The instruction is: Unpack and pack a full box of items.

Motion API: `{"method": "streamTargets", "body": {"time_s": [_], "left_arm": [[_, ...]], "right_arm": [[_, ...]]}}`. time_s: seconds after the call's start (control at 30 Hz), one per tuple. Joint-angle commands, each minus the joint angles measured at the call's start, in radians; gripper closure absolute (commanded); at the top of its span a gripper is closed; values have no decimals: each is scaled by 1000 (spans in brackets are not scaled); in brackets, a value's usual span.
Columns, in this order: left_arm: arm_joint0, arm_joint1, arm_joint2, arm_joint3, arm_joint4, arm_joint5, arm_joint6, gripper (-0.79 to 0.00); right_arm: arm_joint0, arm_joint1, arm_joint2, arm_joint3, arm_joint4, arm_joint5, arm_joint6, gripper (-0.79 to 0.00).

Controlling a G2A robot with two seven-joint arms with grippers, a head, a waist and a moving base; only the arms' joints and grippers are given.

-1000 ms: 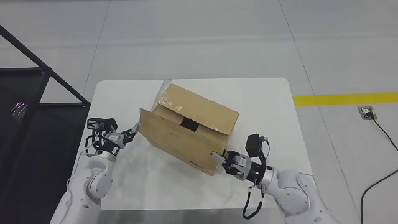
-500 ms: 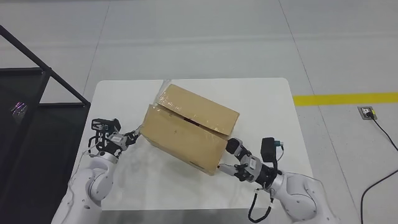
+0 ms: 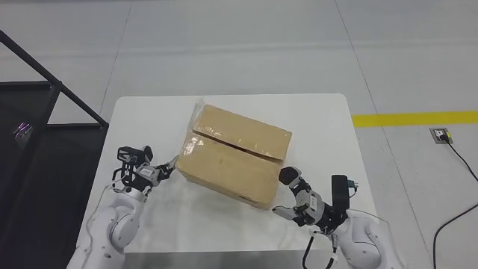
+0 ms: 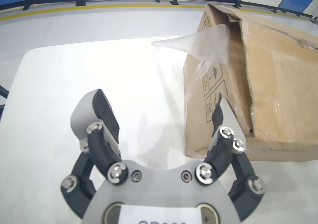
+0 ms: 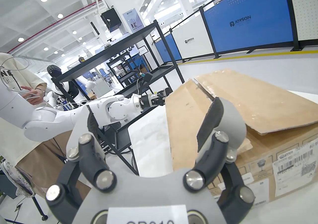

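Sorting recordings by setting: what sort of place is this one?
Probably an industrial hall or robot test floor: a yellow floor line, blue and white partition panels and a black shelving rack, with a cardboard box on a white table.

Box's near top flap raised 1 s ago w/ dark gap btwn top flaps; now flaps shut. Right end effector (image 3: 283,192) off box's near-right corner, drew back nearer & right, jaws wider. Left end effector (image 3: 169,169) shifted slightly right & nearer.
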Motion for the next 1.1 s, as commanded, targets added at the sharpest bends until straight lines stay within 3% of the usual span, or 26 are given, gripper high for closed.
{"method": "streamTargets", "body": {"time_s": [0.0,0.7,0.77,0.87,1.07], "left_arm": [[8,0,3,-12,5,-7,3,-785],[74,16,21,-83,112,-145,-3,-785],[75,16,19,-82,108,-145,-1,-785],[76,16,11,-77,89,-139,4,-785],[69,18,6,-68,83,-135,-2,-785]], "right_arm": [[2,0,-3,5,-11,-2,-15,-785],[37,3,-26,51,-31,0,-42,-785],[33,6,-18,36,-64,26,-22,-785],[7,19,4,-4,-131,-28,36,-785],[-61,49,14,-100,-289,-28,166,-785]]}}
